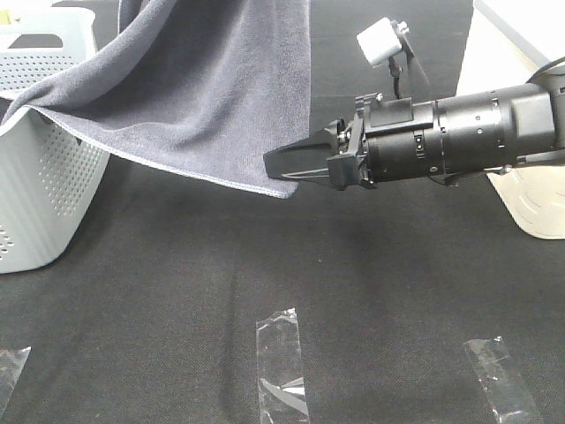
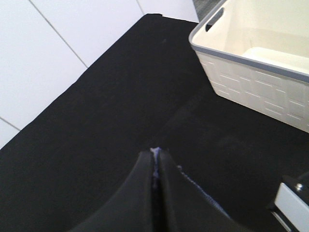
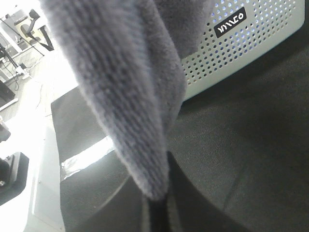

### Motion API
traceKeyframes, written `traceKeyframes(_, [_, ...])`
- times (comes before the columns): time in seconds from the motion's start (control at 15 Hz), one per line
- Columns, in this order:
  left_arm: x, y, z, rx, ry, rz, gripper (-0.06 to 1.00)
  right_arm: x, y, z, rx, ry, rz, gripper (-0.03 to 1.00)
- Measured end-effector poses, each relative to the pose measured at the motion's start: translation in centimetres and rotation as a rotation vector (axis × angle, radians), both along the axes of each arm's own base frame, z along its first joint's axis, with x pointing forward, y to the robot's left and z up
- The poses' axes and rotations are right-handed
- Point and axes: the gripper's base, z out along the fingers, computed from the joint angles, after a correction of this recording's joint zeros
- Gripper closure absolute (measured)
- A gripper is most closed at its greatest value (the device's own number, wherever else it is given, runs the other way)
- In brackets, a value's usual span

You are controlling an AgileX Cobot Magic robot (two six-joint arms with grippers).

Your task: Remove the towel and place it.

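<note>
Clamping the towel [image 1: 203,88], right pincer [image 1: 275,167] and left pincer [image 2: 155,154] sit closed (basket label [image 3: 231,22] legible).

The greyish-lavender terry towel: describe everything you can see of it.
The greyish-lavender terry towel is a large looped-pile cloth with a paler stitched hem. It drapes over the rim of the pale grey perforated plastic basket and hangs slanting above the black table. The right gripper is shut on its lower corner; a lavender sliver shows between the shut jaws of the left gripper.
</note>
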Motion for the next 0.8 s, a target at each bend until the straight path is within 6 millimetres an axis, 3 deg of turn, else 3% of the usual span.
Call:
traceKeyframes(0.27, [1.0, -0.1, -0.7, 0.028, -0.017, 0.077, 0.94, 0.2, 0.0, 0.2, 0.014, 0.094, -0.041, 0.97])
traceKeyframes(0.47, [4.3, -0.9, -4.1, 0.117, -0.009, 0.198, 0.94, 1.2, -0.6, 3.8, -0.149, 0.133, -0.143, 0.97])
traceKeyframes(0.53, [4.3, -0.9, -4.1, 0.117, -0.009, 0.198, 0.94, 1.2, -0.6, 3.8, -0.149, 0.133, -0.143, 0.97])
traceKeyframes(0.8, [9.3, 1.1, -6.8, 0.075, 0.016, 0.307, 0.94, 3.5, -1.9, 9.4, -0.410, 0.182, -0.310, 0.97])
